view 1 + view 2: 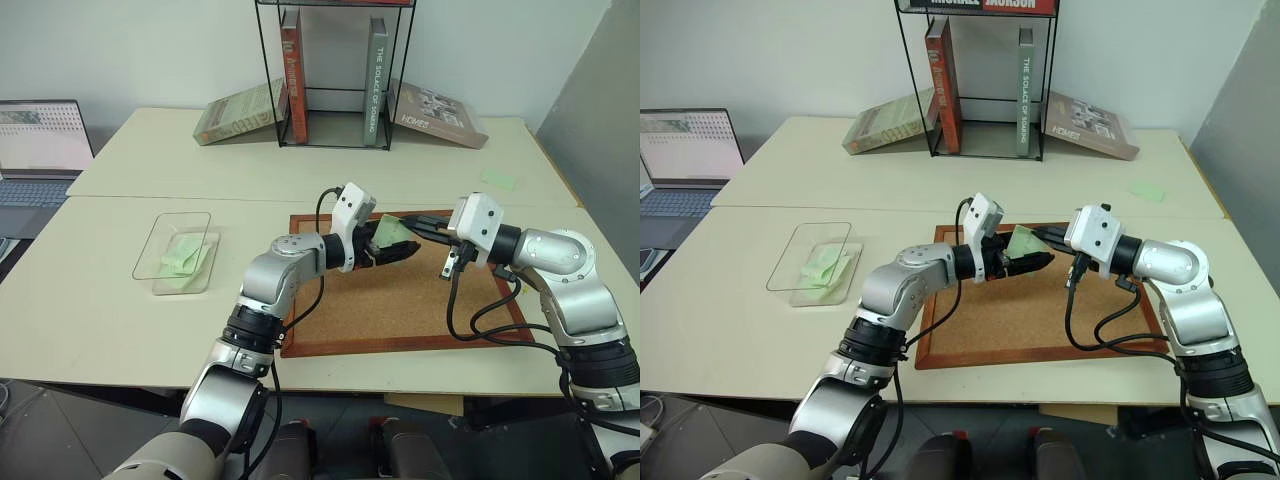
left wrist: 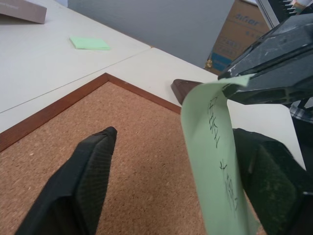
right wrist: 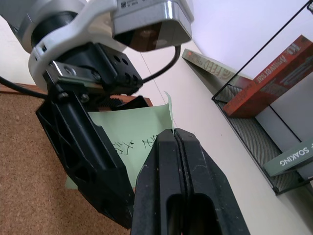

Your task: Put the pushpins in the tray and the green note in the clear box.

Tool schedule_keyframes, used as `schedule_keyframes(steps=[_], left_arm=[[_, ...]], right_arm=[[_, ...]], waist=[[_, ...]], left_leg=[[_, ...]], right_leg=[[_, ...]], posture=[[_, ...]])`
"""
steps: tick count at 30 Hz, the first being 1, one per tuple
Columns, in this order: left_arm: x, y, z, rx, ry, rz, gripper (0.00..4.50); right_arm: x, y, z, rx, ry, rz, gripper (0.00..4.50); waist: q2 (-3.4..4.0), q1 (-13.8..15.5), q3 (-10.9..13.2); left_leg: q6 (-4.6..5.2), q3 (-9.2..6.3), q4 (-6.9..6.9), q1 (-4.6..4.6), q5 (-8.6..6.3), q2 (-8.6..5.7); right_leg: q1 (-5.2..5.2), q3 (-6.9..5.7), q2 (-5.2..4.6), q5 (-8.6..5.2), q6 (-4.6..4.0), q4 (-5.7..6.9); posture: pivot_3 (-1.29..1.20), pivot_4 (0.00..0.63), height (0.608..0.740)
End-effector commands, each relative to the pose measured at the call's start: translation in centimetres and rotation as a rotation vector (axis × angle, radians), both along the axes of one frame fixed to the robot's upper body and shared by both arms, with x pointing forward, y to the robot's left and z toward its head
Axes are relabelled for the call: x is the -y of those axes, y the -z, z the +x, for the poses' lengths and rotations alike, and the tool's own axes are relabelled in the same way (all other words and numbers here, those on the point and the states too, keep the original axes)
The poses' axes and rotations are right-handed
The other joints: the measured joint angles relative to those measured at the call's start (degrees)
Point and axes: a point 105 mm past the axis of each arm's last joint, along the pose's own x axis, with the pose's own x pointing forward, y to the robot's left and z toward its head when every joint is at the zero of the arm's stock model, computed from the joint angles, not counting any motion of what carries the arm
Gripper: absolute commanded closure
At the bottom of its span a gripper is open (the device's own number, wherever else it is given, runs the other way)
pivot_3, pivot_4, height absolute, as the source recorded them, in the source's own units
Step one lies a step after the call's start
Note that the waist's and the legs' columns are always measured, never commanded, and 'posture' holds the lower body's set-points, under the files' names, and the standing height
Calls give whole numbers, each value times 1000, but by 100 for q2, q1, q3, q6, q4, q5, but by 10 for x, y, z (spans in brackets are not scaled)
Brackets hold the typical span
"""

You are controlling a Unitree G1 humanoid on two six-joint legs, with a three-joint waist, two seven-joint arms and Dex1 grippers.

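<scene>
The green note [image 1: 392, 232], a pale slip with handwriting, hangs above the corkboard [image 1: 400, 305]. My right gripper [image 3: 173, 133] is shut on the note's upper edge. My left gripper [image 2: 176, 142] is open, its two fingers spread on either side of the note [image 2: 215, 161], which hangs close to one finger [image 2: 271, 186]. The two grippers meet over the board's far edge [image 1: 405, 232]. A dark reddish-brown corner of the tray [image 2: 185, 88] shows just beyond the board's frame. The clear box [image 1: 180, 250] stands to the left with pale green slips inside. The pushpins are hidden.
A green slip [image 1: 498, 180] lies on the table at the far right. A wire rack with upright books [image 1: 335, 75] and leaning books stand at the back. A laptop [image 1: 40, 140] sits at the far left.
</scene>
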Motion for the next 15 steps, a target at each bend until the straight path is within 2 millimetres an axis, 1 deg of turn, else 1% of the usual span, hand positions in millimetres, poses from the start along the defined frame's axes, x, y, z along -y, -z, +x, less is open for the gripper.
schedule_keyframes(steps=[1,6,9,10,11,13,14,15], left_arm=[[-4,-14,4,36,-9,-45,1617],[-9,-10,3,15,-13,-41,2648],[-9,-7,-1,-7,5,-43,3269],[-9,-7,-3,-9,11,-41,3398],[-9,-6,-4,-10,17,-39,3663],[-9,-6,-6,-11,27,-37,4022],[-9,-6,-6,-12,30,-37,4076],[-9,-6,-7,-11,33,-37,4366]], right_arm=[[-5,-12,-5,38,-18,27,4500],[-4,-12,-4,39,-14,26,4500],[-4,-12,-4,41,-14,24,4500],[-4,-12,-4,42,-14,22,4500],[-5,-12,-4,43,-15,21,4500],[-5,-12,-4,45,-14,20,4500],[-5,-12,-3,45,-14,19,4500],[-5,-12,-3,46,-14,18,4500]], waist=[[0,0,0],[0,0,0],[0,1,0],[0,1,0],[0,0,0],[0,0,0],[0,0,0],[0,0,0]], left_leg=[[0,-1,0,0,0,0],[0,1,0,-1,0,-1],[0,1,0,-1,0,-1],[0,1,0,-1,0,-2],[0,1,0,-1,0,-1],[0,0,0,-1,0,-1],[0,-1,0,-1,0,-1],[0,-1,0,0,0,0]], right_leg=[[0,-1,0,0,0,0],[0,0,0,0,0,-1],[0,0,0,0,0,-1],[0,1,0,0,0,-1],[0,1,0,0,0,-1],[0,0,0,0,0,-1],[0,0,0,0,0,0],[0,0,0,0,0,0]], posture=[[0,150,740],[0,150,740],[0,150,740],[0,150,740],[0,150,740],[0,150,740],[0,150,740],[0,150,740]])
